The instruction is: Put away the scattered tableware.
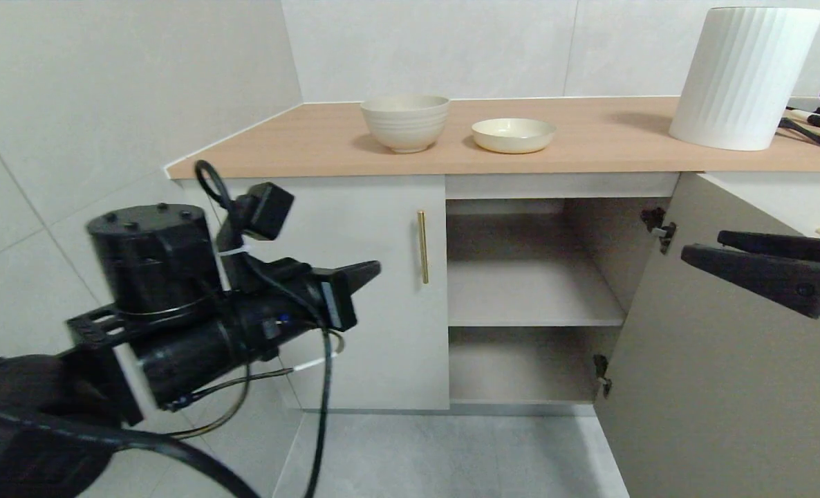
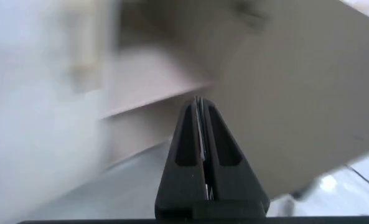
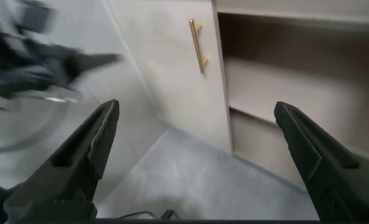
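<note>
A deep, ribbed cream bowl (image 1: 405,122) and a shallow, smooth cream dish (image 1: 513,134) sat near each other, apart, on the far wood-grain bench (image 1: 299,149). A fluted white cylinder (image 1: 745,76) stood to their right. Below, the pale cabinet's door (image 1: 693,360) hung open, showing 2 shelves (image 1: 531,294). The left tool (image 1: 372,268) was pressed together; the right tool (image 3: 196,118) was spread wide.

Bright, even overhead light, soft short shadows

I am finding no lettering, label, number or sign that can be read. I am looking over the bowl (image 1: 405,121), the dish (image 1: 513,134), the ribbed white container (image 1: 745,76) and the cabinet door (image 1: 375,290), and all are showing plain surfaces.
</note>
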### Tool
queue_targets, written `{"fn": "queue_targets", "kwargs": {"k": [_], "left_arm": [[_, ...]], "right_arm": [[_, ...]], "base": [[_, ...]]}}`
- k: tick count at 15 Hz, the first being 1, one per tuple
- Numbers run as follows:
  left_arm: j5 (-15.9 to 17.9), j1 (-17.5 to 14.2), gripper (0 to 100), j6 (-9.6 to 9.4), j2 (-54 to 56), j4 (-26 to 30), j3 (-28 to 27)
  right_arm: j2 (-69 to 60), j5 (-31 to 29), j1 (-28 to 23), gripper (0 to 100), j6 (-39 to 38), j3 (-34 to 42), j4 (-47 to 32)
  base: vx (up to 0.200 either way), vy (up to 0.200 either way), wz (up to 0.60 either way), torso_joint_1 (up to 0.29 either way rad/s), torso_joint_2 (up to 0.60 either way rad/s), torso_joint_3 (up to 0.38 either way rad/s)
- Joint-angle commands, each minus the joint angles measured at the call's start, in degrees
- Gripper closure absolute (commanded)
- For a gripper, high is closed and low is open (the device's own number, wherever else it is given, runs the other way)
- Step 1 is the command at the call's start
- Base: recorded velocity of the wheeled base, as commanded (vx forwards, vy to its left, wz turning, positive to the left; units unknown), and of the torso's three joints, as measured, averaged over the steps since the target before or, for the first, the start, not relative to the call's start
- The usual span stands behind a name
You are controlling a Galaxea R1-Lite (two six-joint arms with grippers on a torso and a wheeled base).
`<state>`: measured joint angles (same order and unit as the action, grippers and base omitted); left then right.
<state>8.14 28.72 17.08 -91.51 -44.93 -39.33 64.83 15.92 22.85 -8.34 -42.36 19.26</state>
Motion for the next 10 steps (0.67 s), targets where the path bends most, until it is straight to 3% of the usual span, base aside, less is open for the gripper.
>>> {"fn": "queue_targets", "kwargs": {"k": [1, 2, 4, 6, 10], "left_arm": [[0.29, -7.8, 100, -0.12, 14.96, 9.87, 3.56], [0.56, -9.3, 100, -0.12, 18.74, 16.11, 2.85], [0.56, -9.3, 100, -1.17, 19.97, 20.24, 1.62], [0.65, -9.3, 100, -1.61, 19.97, 21.03, 1.8], [1.0, -8.24, 100, -1.7, 21.29, 21.12, 0.74]], "right_arm": [[4.43, -0.28, 0.27, 0, 0.78, -2.73, -0.28], [4.78, -0.63, 0.27, 0, 0.87, -2.73, -1.51], [6.27, -1.95, 0.01, 0, 0.87, -2.46, -2.21], [6.36, -7.13, 0.27, 0, 0.78, -2.9, -2.3], [5.31, -8.8, 0.36, 0, 0.78, -3.52, -2.3]], "base": [[0.0, 0.0, 0.0, 0.0, 0.0, 0.0], [0.0, 0.0, 0.0, 0.0, 0.0, 0.0], [0.0, 0.0, 0.0, 0.0, 0.0, 0.0], [0.0, 0.0, 0.0, 0.0, 0.0, 0.0], [0.0, 0.0, 0.0, 0.0, 0.0, 0.0]]}}
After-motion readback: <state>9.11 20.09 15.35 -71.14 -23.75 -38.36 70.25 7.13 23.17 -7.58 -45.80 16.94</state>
